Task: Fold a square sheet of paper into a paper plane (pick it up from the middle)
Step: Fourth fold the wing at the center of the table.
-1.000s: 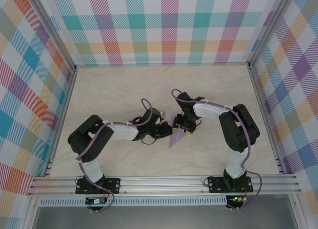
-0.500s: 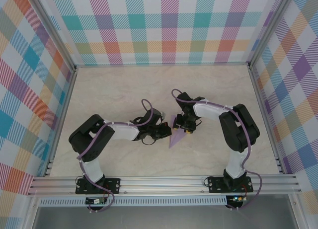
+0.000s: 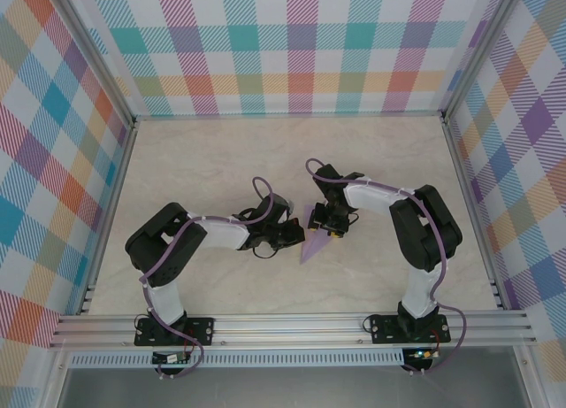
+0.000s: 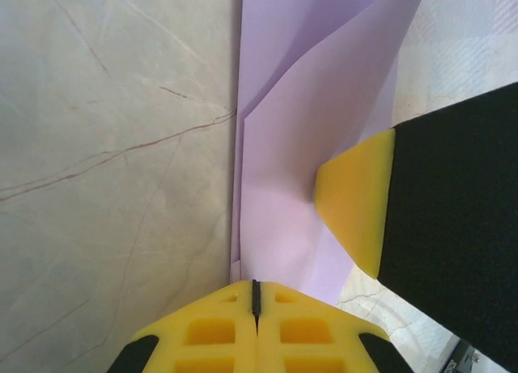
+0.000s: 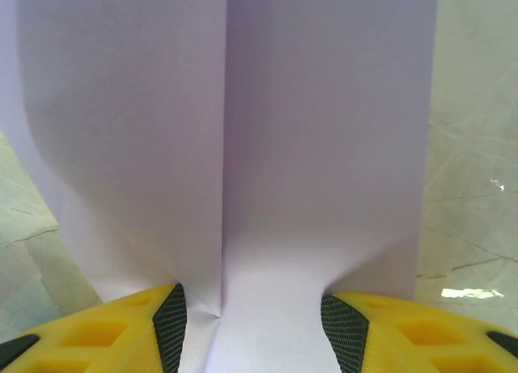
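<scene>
Paper plane (image 3: 315, 246): lying at centre of table (image 3: 221, 160), nose pointing 7 o'clock, wide end hiding under grippers.
Left gripper (image 4: 256, 296): sitting closed at 9 o'clock edge; pinch unclear.
Right gripper (image 5: 249, 312): standing apart, pressing 12 o'clock end.

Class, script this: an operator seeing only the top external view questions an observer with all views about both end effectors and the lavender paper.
Operator: Left side, open or shut?
Observer: Shut; the left end effector has its yellow fingers together at the paper's edge.
Operator: And the right?
Observer: The right end effector is open, the paper lying between its fingers.
Operator: Any fold?
Observer: A straight centre crease runs away from those fingers.
</scene>
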